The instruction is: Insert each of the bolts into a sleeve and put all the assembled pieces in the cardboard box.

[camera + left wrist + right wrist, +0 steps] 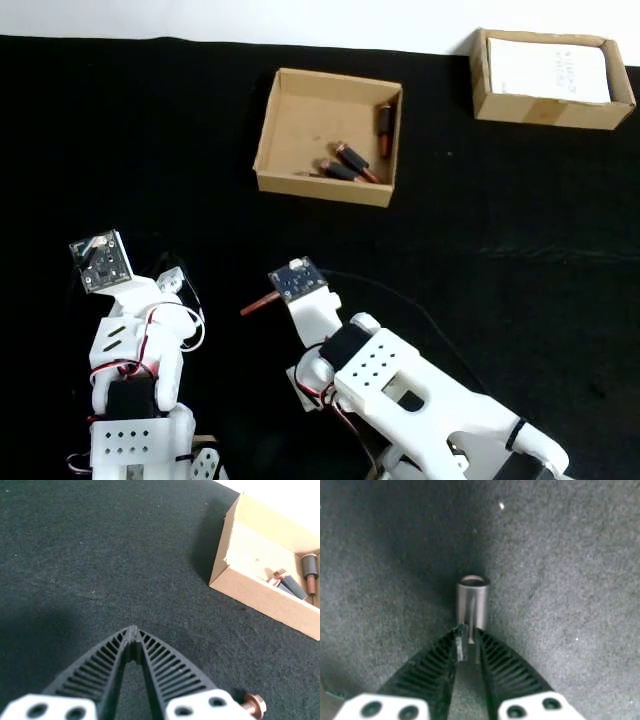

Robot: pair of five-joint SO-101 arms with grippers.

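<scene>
Right gripper (469,634): fingers shut just in front of the near end of a plain grey metal sleeve (473,597). Its long axis runs straight out from the fingertips, open mouth facing away. Left gripper (131,630): fingers pressed together, holding nothing. One copper bolt (257,304) lies flat on the desk (520,300) between the two arms, just beside the right arm's wrist. It is judged the next pick-up. Three assembled pieces (350,160) lie in the cardboard box (268,140).
</scene>
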